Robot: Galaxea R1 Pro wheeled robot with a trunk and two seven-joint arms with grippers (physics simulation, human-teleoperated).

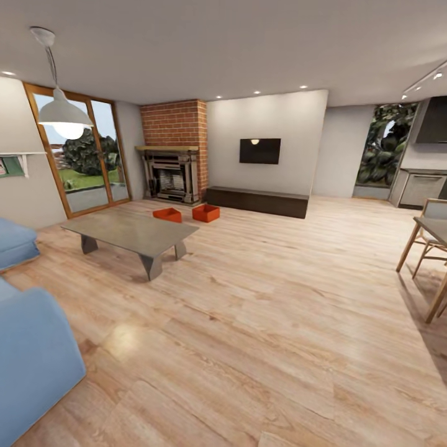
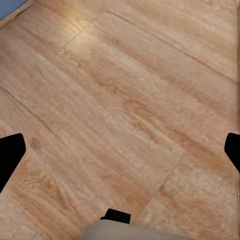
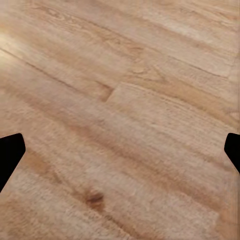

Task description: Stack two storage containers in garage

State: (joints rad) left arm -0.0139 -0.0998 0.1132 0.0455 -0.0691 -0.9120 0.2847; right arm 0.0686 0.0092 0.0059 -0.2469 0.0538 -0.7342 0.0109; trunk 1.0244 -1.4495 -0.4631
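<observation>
Orange-red and easy to find, the two storage containers, one [image 1: 167, 215] and the other [image 1: 205, 213], sit on the wood-plank floor [image 1: 267, 323] just in front of the brick fireplace [image 1: 172, 155]. They stand side by side, near each other but apart, both upright with the open side up. From the fireplace, the grey coffee table [image 1: 130, 234] lies nearer to you and a little toward the glass door [image 1: 81, 155], so it partly blocks the straight way; the long dark bench [image 1: 257, 201] runs from the fireplace along the wall under the screen. I judge you should approach on the bench side of the table, where the planks are free.

You are in the living room and well apart from the fireplace, so the task is at its very start: nothing is picked up and the garage is not reached.

Your left gripper [image 2: 120, 150] looks down at bare planks, its dark fingertips [image 2: 9, 155] wide apart at the two edges of the wrist view, with nothing between them. Your right gripper [image 3: 120, 150] is the same, fingers [image 3: 10, 152] spread and holding nothing. That is sensible for driving, because both arms hang low and carry no load.
</observation>
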